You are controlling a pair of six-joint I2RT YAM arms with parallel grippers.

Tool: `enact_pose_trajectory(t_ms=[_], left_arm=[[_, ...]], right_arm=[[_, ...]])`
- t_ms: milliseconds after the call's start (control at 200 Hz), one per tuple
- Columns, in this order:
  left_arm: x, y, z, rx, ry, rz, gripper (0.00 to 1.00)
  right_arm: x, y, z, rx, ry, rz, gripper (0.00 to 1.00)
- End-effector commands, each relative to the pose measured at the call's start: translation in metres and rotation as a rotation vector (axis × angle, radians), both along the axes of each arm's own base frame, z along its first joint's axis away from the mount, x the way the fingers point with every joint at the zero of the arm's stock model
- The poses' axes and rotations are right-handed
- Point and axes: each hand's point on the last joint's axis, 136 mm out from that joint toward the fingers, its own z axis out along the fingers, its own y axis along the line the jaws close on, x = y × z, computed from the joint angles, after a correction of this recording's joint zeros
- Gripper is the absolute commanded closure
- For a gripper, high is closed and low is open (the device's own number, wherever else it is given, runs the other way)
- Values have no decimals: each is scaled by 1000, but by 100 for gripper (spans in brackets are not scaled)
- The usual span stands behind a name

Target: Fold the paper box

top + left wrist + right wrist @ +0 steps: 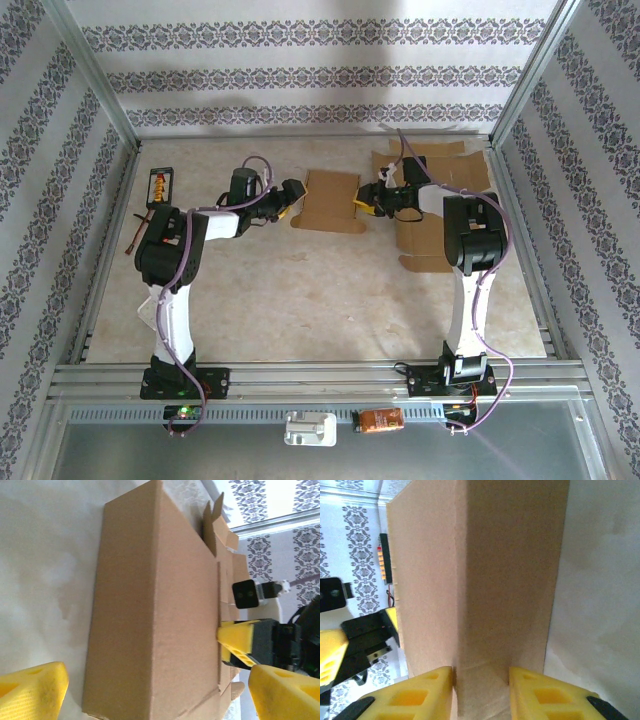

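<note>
The brown paper box (330,200) sits folded up at the back middle of the table, between both arms. My right gripper (364,203) comes in from the right. In the right wrist view its yellow fingers (422,692) stand part open on both sides of an edge at the box's (485,580) near end, so the gripper (481,682) is not yet shut on it. My left gripper (291,207) is at the box's left end. It stands open (159,687), with its fingertips (32,690) wide on either side of the box (155,605) and not touching it.
Flat cardboard blanks (440,175) lie stacked at the back right, under the right arm. A black device with orange markings (160,185) and a thin stick (136,235) lie at the back left. A white part (310,430) and an orange part (380,420) rest on the front rail.
</note>
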Motion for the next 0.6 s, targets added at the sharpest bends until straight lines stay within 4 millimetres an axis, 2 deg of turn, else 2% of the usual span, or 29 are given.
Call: enact_pose_trajectory(t_ms=[0,205,340,480,595], left_arm=[[11,-5,-5,-33,29,8,7],[9,-14,-13,-31,54,-18,7],[6,-13,-17,17,63,-35,7],[3,-4,-11,109,29,-27,6],[4,0,2,131,-8,-23,6]], right_arm=[[1,2,-2,59,6,17,68],[8,-16,-18,72,42,-50,70],[4,-22,-26,3,44,-48,68],[0,-21,-21,-57,10,-40,65],[2,-26,-30,-97,19,-64,73]])
